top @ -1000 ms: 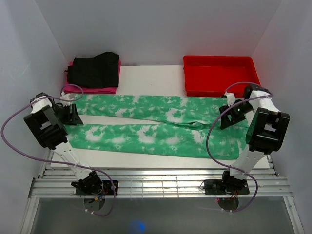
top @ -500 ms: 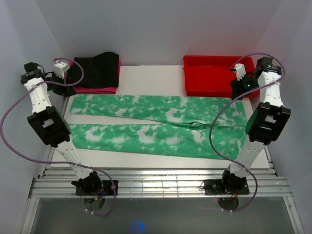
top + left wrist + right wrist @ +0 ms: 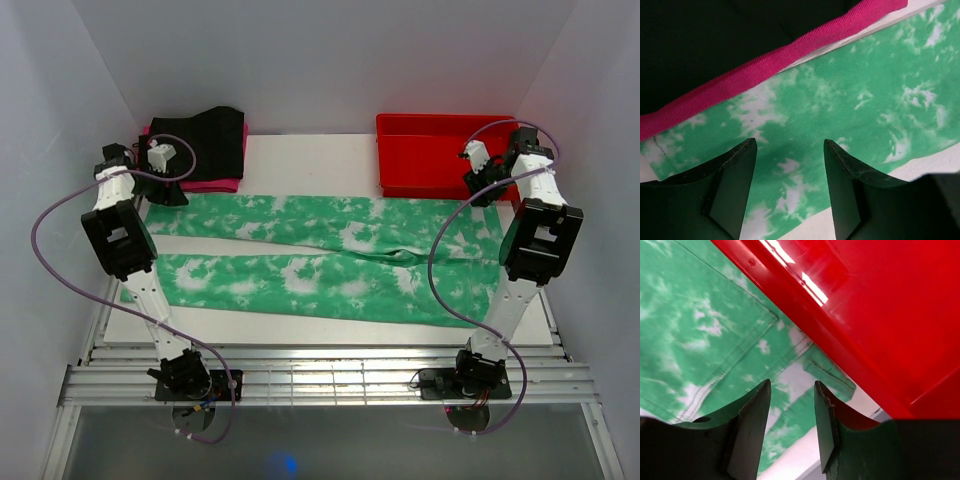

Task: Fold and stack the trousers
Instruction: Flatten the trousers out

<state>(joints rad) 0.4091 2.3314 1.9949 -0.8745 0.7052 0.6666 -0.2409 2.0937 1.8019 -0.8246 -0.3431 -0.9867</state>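
The green tie-dye trousers [image 3: 320,255] lie spread flat across the table, legs running left, waist at the right. My left gripper [image 3: 165,190] is open above the far leg's cuff [image 3: 790,165], close to the pink and black garments. My right gripper [image 3: 478,192] is open above the waistband's far corner [image 3: 795,385], right beside the red tray [image 3: 450,155]. Neither gripper holds anything.
A folded black garment [image 3: 195,140] lies on a pink one [image 3: 195,183] at the back left; both show in the left wrist view, the pink edge [image 3: 765,67] next to the cuff. The red tray's wall [image 3: 840,335] is close to the right fingers.
Both arms moved back over the table's sides to the far corners of the trousers. The trousers have not moved.
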